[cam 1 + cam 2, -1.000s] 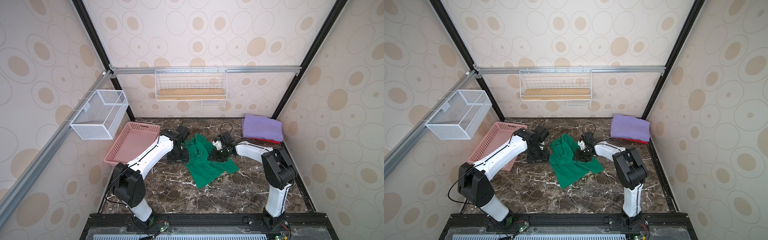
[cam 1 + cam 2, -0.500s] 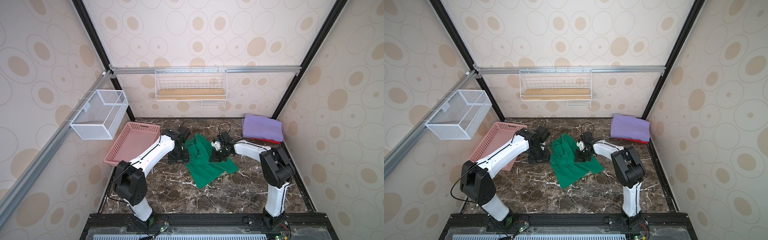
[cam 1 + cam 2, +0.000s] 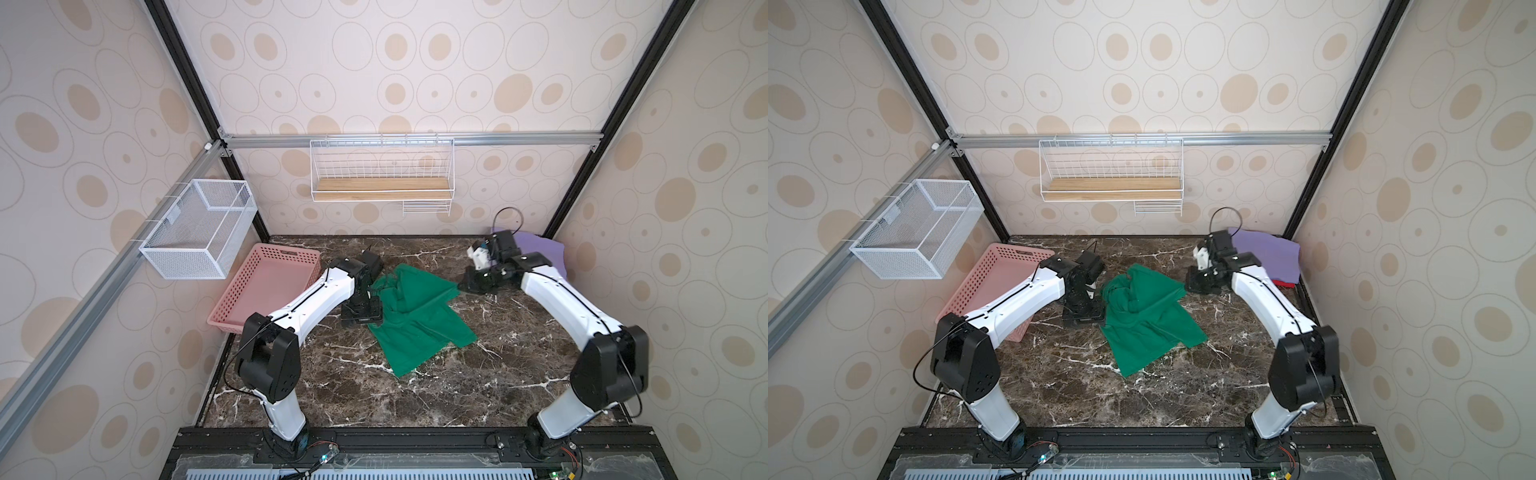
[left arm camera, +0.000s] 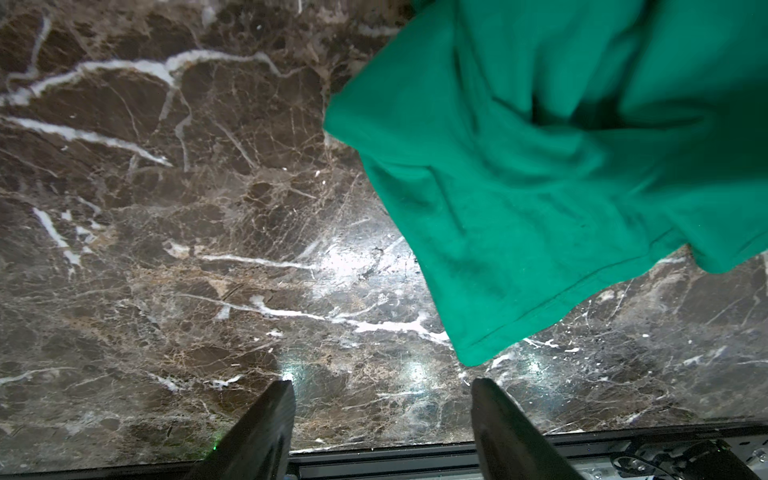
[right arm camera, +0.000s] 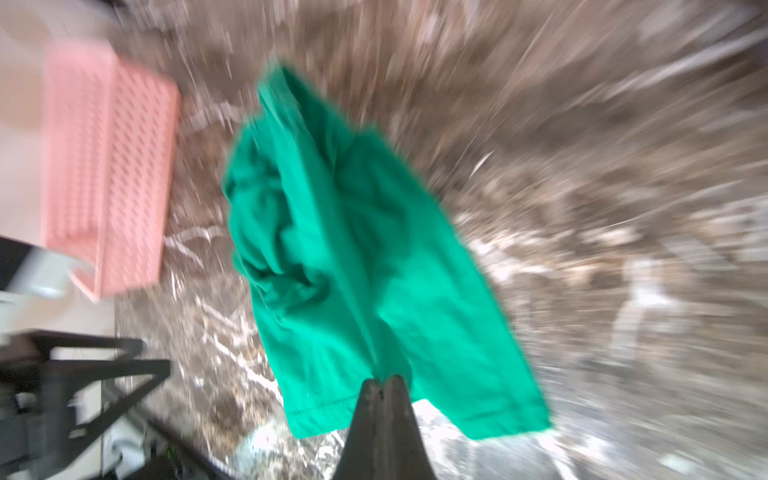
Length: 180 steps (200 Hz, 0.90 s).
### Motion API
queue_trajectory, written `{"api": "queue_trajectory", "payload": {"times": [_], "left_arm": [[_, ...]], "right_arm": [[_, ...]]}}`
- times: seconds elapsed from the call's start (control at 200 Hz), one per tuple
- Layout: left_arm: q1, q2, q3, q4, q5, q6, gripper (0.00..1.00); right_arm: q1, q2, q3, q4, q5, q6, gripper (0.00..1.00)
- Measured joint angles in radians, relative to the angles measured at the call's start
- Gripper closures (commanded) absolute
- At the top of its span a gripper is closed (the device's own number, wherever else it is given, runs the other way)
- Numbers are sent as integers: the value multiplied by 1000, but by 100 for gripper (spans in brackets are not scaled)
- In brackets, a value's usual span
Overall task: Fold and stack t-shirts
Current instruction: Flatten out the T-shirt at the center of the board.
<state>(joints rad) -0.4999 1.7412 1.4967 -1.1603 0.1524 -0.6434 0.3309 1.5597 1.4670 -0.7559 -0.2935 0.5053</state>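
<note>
On the marble table (image 3: 415, 395), bare stone is seen at 6 o'clock. At the centre the green t-shirt (image 3: 415, 316) is found, rumpled and not yet folded. At its 9 o'clock edge the left gripper (image 4: 382, 386) is held wide, with nothing between the jaws and the hem just ahead of them. At the shirt's 2 o'clock corner the right gripper (image 5: 384, 380) is clamped tight on a pinch of green cloth. Farther back, the pink basket (image 3: 286, 251) is seen at 10 o'clock. At 2 o'clock the lavender t-shirt (image 3: 1271, 253) is laid folded on the red t-shirt (image 3: 1285, 283), of which only an edge is shown. 2 shirts are judged folded and stacked; 1 is left to be flattened, folded and added.
</note>
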Motion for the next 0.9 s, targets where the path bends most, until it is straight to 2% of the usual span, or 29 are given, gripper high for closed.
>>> {"api": "queue_trajectory", "payload": {"times": [0.2,0.456,0.601,0.761,0.901], "left_arm": [[-32,52,50,-2,2,17,27],[-114,163,112,-6,32,46,23],[-115,181,108,16,132,26,22],[-98,180,16,152,248,-32,21],[-50,146,-185,327,349,-114,21]], "right_arm": [[-76,-148,47,-89,161,-55,100],[-129,-130,40,-137,198,-52,100],[-129,-85,106,-156,196,-50,100],[-129,-44,134,-142,163,-32,100],[-129,-39,112,-137,131,-11,100]]}}
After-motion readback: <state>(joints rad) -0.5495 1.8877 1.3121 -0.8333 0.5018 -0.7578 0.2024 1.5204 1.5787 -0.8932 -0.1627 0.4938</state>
